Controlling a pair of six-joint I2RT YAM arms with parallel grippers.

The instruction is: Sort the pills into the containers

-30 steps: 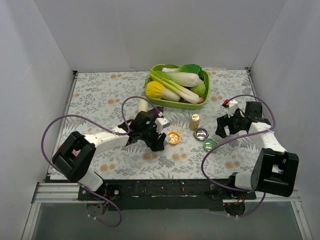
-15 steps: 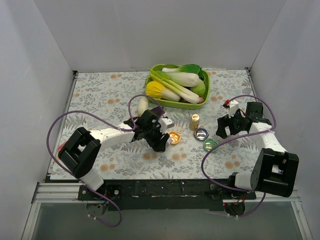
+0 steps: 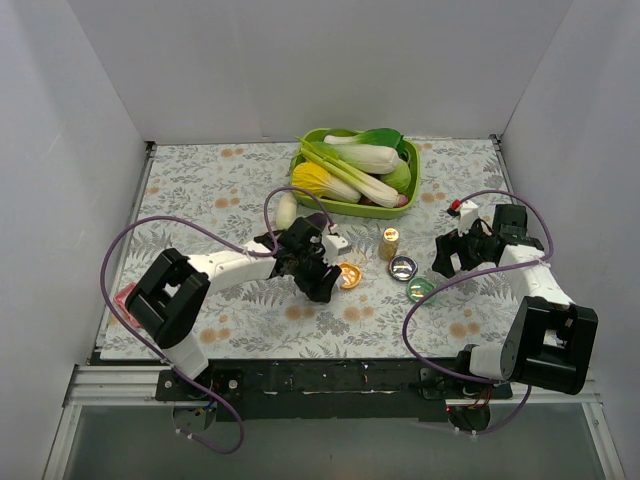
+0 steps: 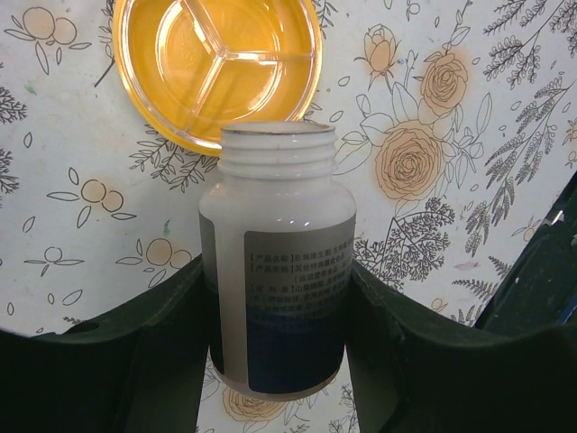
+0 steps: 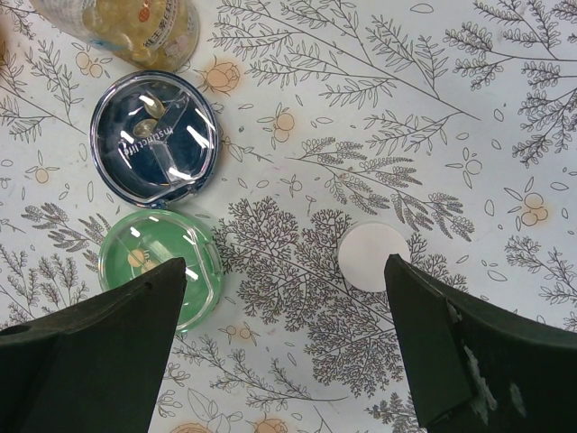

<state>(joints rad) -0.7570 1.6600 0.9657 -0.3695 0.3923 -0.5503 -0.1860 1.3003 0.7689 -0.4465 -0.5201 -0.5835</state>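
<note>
One uncapped white plastic pill bottle (image 4: 275,225) sat pinched in the left gripper (image 4: 278,280), its open mouth at the rim of the round translucent orange dish (image 4: 221,63). Further right, the dark blue round dish (image 5: 155,137) and the green round dish (image 5: 158,262) lay just beside each other on the floral table (image 5: 451,135), below the right gripper (image 5: 287,266), whose jaws stood spread wide.

The table (image 3: 200,190) wears a floral cloth. Toward its far edge sits a lime-green tray (image 3: 360,211), with a white vegetable (image 3: 286,209) just beside it. Nearer lie the orange dish (image 3: 349,275), then the blue dish (image 3: 403,266) and green dish (image 3: 420,289) side by side, a small amber bottle (image 3: 389,243), and a white disc (image 5: 373,257).
</note>
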